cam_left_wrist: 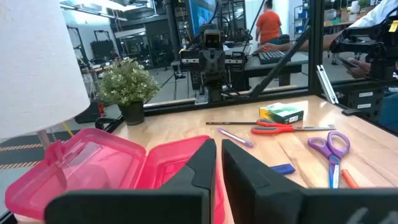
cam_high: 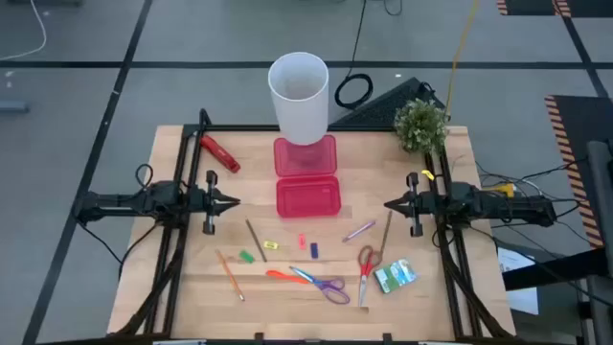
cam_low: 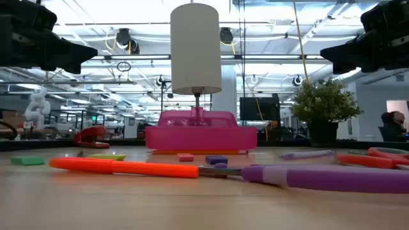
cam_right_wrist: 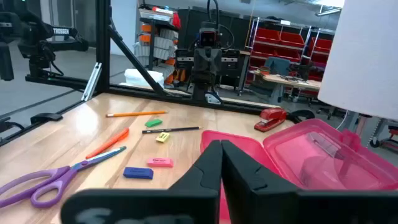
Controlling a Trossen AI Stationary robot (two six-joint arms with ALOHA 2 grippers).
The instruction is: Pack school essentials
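Both arms lie level, reaching inward from the table's two sides, tips facing each other and well apart. The left pincer (cam_high: 233, 202) has its fingers (cam_left_wrist: 205, 163) nearly together. The right pincer (cam_high: 390, 205) likewise shows fingers (cam_right_wrist: 211, 163) pressed close, holding nothing

White lettering reading "TROSSEN" stands on the dark metal robot arm (cam_right_wrist: 59, 31) in the right wrist view; nothing else is legible.

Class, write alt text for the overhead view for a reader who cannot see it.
An open pink case lies mid-table behind scattered pencils, erasers and two scissors, between the waiting left gripper and right gripper, both shut. A white-shaded lamp stands behind.
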